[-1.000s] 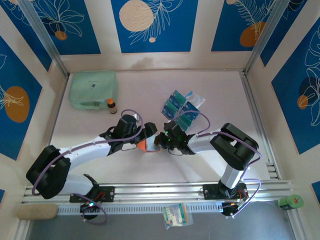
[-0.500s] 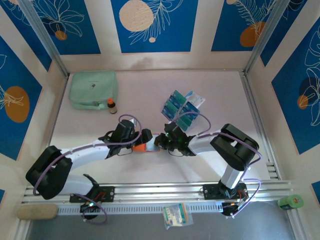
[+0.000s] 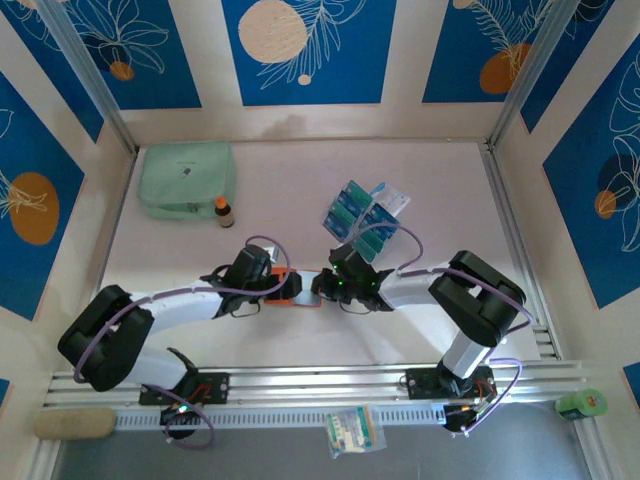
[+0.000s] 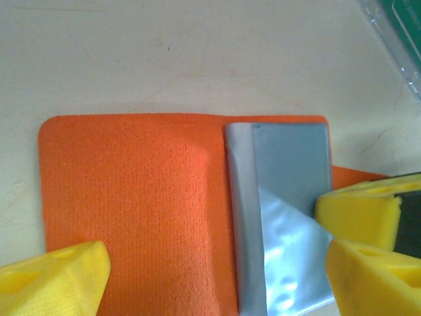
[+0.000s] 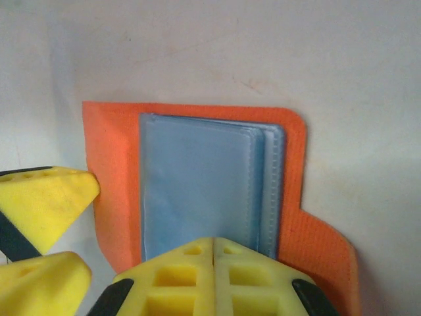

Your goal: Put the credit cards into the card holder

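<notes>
From above, the pale table [image 3: 450, 200] is sitting inside a booth whose walls [image 3: 310, 50] are carrying blue panels with white leaf drawings and orange and cream discs. A metal rail [image 3: 320, 380] is running along the near edge, where both arms are bolted. A mint-green pouch [image 3: 187, 180] is lying at the far left, with a small brown bottle [image 3: 223, 211] standing just beside it. The cards [image 3: 350, 212] are lying in a loose stack right of centre, apart from the orange wallet [image 3: 297, 296], which is lying near the middle. The left gripper [image 3: 280, 283] and right gripper [image 3: 322, 285] are meeting over it from either side.

At the left wrist, the wallet [image 4: 131, 197] is lying flat and open on the scuffed cream surface [image 4: 164, 52], its pale pockets [image 4: 283, 217] covering the right half. The left gripper [image 4: 217, 266] is hanging wide open above it, gripping nothing. The right gripper [image 4: 355, 210] is touching the pockets' right edge.

At the right wrist, the right gripper [image 5: 214, 253] is closed tight with nothing between its fingers, its tip sitting over the near edge of the bluish pockets [image 5: 197, 184]; whether it is pressing down cannot be told. The wallet [image 5: 296, 164] is showing its orange border, and its tab [image 5: 329, 263] is jutting out at the lower right.
</notes>
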